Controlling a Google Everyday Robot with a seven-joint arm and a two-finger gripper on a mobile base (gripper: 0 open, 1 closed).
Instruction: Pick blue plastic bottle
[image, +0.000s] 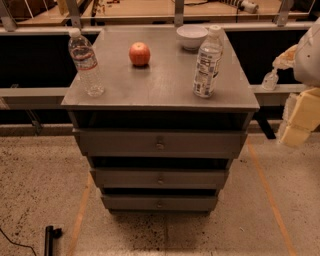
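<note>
The blue plastic bottle stands upright at the right front of the grey cabinet top. It is clear, with a white cap and a wide white-bluish label with dark print. My gripper is at the right edge of the camera view, off the cabinet's right side, well above the level of the top and apart from the bottle. The arm runs down the right edge behind it.
A ribbed clear bottle with a red-white band stands at the left front. A red apple sits mid-back and a white bowl at the back right. The cabinet has three drawers. A dark object lies on the floor.
</note>
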